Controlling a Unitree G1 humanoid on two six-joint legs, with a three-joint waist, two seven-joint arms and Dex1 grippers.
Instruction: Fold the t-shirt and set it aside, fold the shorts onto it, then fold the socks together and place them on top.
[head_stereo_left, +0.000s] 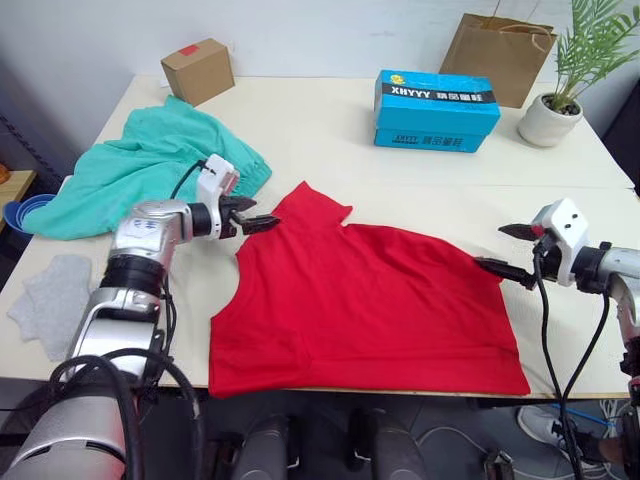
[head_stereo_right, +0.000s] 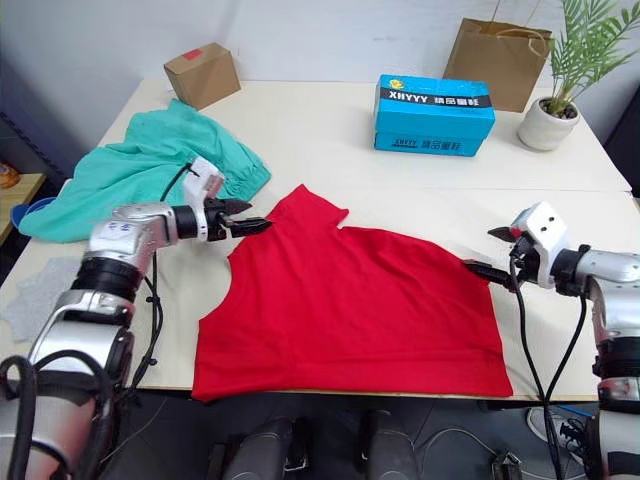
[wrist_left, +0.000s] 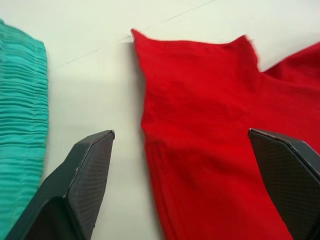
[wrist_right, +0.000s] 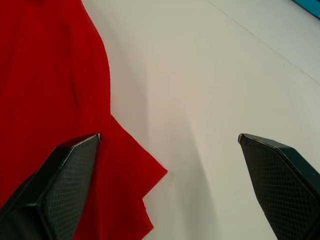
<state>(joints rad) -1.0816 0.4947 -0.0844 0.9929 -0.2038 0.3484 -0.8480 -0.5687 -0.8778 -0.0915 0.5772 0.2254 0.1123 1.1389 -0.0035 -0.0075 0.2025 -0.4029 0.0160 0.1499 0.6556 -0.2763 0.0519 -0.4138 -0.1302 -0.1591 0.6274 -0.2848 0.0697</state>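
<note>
Red cotton t-shirt (head_stereo_left: 365, 300) lies flat; with your left gripper (head_stereo_left: 262, 222) and right gripper (head_stereo_left: 507, 250) both spread apart, pinch opposite edges evenly.

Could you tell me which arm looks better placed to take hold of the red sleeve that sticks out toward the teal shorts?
Left. The open left gripper sits at the t-shirt sleeve, one finger over the red cloth. The right gripper, also open, is at the shirt's opposite edge.

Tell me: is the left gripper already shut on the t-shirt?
No. The left gripper is open, its fingers astride the red t-shirt's edge.
</note>
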